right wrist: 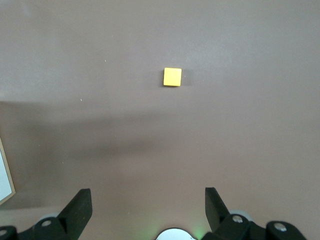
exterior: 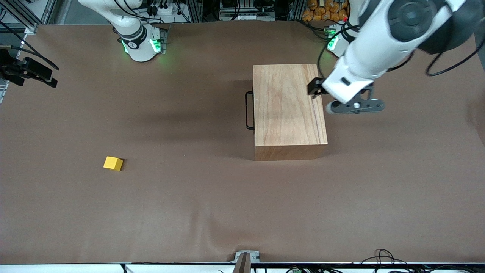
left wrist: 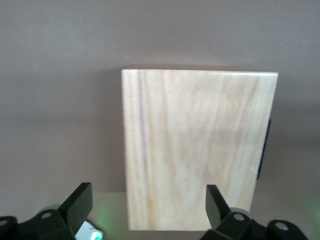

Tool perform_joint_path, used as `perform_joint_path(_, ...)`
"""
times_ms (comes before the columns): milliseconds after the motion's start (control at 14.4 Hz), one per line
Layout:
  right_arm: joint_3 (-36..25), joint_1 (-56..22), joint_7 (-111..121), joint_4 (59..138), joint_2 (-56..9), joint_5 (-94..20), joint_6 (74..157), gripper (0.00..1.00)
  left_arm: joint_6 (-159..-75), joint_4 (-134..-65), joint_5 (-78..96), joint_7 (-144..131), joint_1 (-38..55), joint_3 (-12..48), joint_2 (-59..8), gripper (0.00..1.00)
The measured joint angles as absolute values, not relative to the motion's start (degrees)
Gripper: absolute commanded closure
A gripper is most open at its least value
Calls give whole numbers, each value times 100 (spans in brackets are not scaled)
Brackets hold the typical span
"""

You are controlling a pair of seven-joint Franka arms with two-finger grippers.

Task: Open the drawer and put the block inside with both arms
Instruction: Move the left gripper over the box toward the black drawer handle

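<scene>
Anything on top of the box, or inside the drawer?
The box top is bare; the open left gripper hangs over its edge. The drawer is shut, only its handle showing, so its inside is hidden.

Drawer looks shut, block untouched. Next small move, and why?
Probably bring the left hand across the wooden box toward the black loop handle. The drawer is closed, that hand is open above the box's other edge, and the yellow block sits apart on the table, out ahead of the open right hand.
</scene>
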State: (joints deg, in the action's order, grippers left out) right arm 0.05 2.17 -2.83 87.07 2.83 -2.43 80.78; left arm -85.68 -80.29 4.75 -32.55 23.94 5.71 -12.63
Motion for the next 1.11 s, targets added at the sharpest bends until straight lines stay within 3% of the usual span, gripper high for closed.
perform_joint_path(1114, 19, 213, -283, 8939, 279, -243, 8036, 0, -10123, -7462, -7, -6390, 4675, 377, -3186, 0)
